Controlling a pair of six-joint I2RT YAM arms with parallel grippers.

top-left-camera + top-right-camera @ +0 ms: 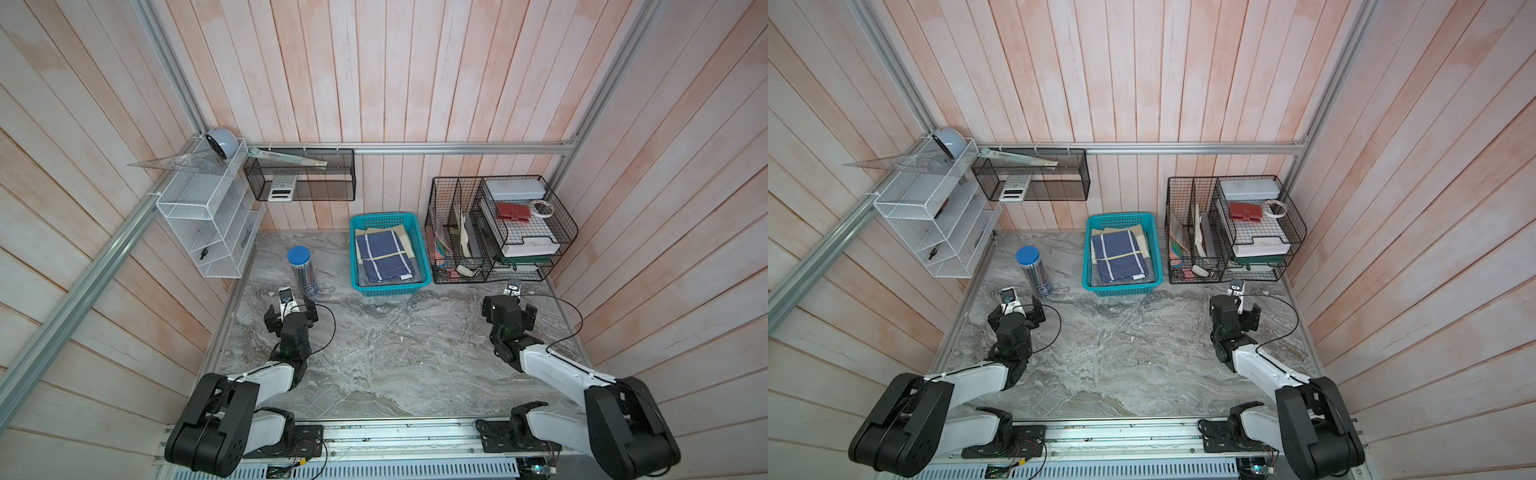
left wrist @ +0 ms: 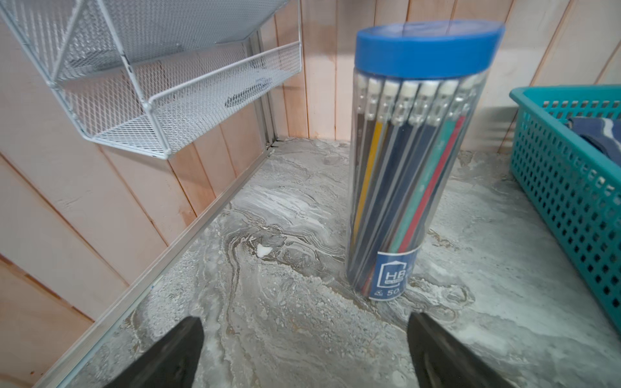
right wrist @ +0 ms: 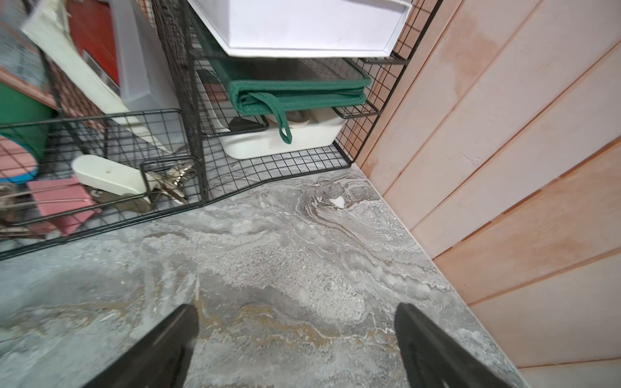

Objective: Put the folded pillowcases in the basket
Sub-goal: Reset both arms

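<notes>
My left fingers (image 2: 174,356) are spread wide and empty over the worktop (image 2: 285,302), and my right fingers (image 3: 168,342) likewise. Before the left, the pencil tube (image 2: 408,174) label reads "HB" and "50". The folded pillowcase (image 1: 384,255) lies inside the basket (image 1: 390,289).

Pale pink plank walls (image 1: 415,75) enclose grey marbled tabletop (image 1: 395,353).
</notes>
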